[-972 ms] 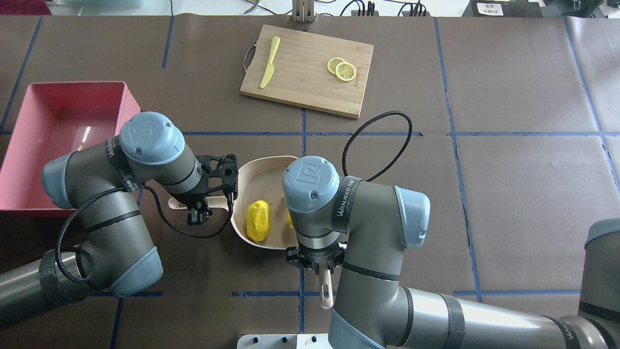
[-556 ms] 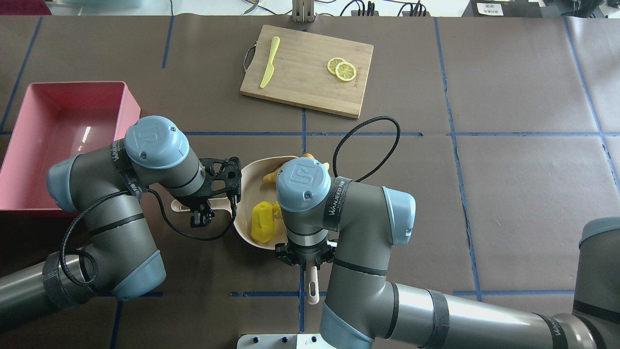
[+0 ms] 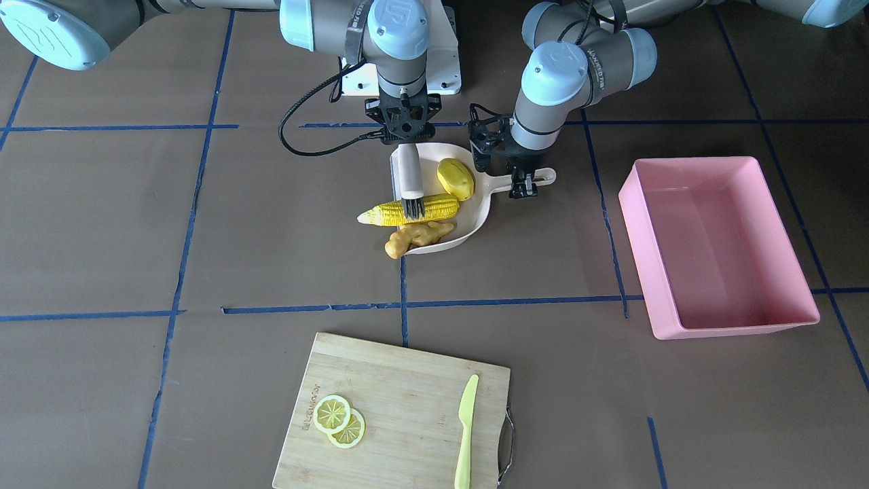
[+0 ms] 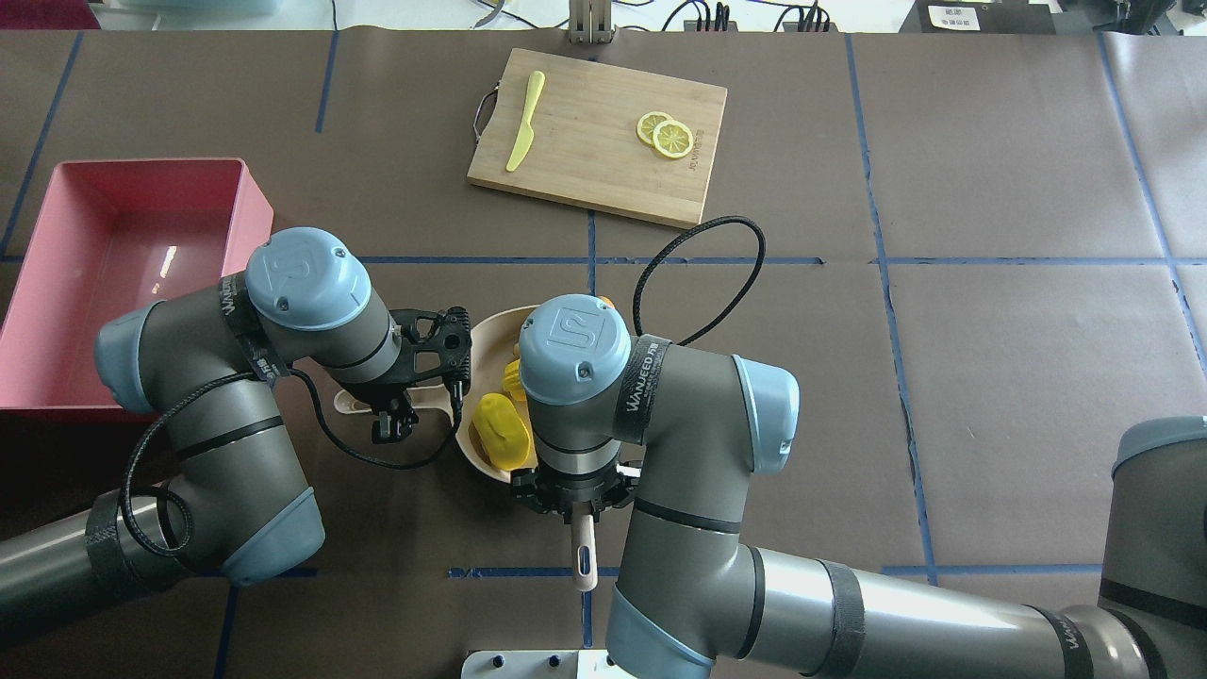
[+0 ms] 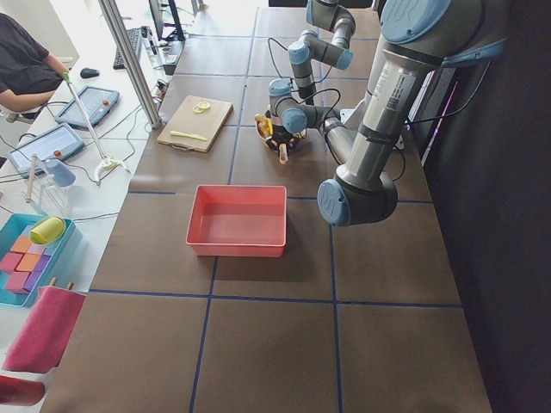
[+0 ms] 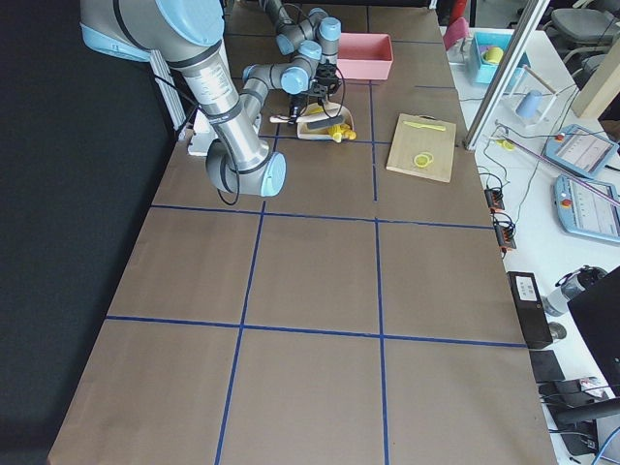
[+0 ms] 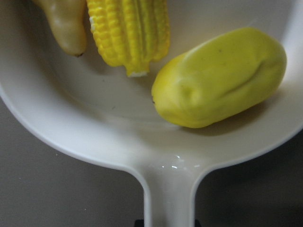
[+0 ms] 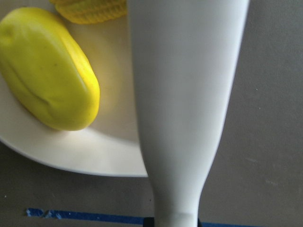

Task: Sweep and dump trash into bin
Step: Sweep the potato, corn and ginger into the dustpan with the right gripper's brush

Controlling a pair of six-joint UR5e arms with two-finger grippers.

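Brush has pushed ribbed yellow corn cob into dustpan; tip overhangs.

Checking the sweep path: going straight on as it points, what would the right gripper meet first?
Likely the corn cob, right under the brush the right gripper holds; depth unclear.

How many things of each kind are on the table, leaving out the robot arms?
3 toy foods: corn cob, yellow vegetable, ginger root
2 lemon slices
1 knife
1 cutting board
1 dustpan
1 brush
1 pink bin
Total: 10
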